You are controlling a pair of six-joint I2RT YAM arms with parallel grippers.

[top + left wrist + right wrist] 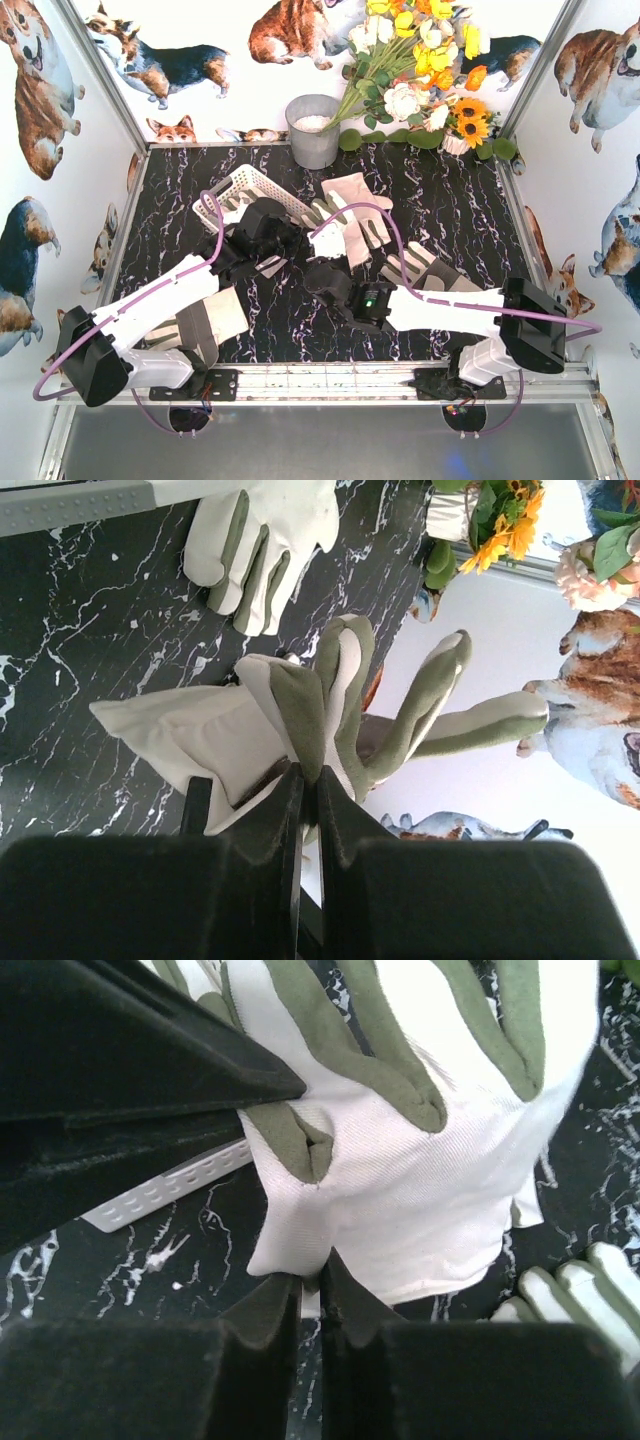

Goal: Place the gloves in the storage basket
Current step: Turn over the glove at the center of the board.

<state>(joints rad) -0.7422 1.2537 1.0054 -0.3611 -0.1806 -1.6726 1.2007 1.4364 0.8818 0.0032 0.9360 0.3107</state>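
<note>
One cream-white glove with grey-green palm patches (328,238) is held by both grippers just right of the white slotted storage basket (240,188). My left gripper (298,238) is shut on one of its fingers (300,715). My right gripper (322,260) is shut on the edge of its cuff (400,1180). The left gripper's black fingers (150,1080) show in the right wrist view. Other gloves lie on the table: two overlapping ones (360,205), one by the right arm (420,265) and one by the left arm (210,320).
A grey metal bucket (313,130) stands at the back behind the basket. Artificial flowers (420,60) fill the back right corner. The basket's slotted wall (170,1185) lies just left of the held glove. White walls close in the black marble table (460,200).
</note>
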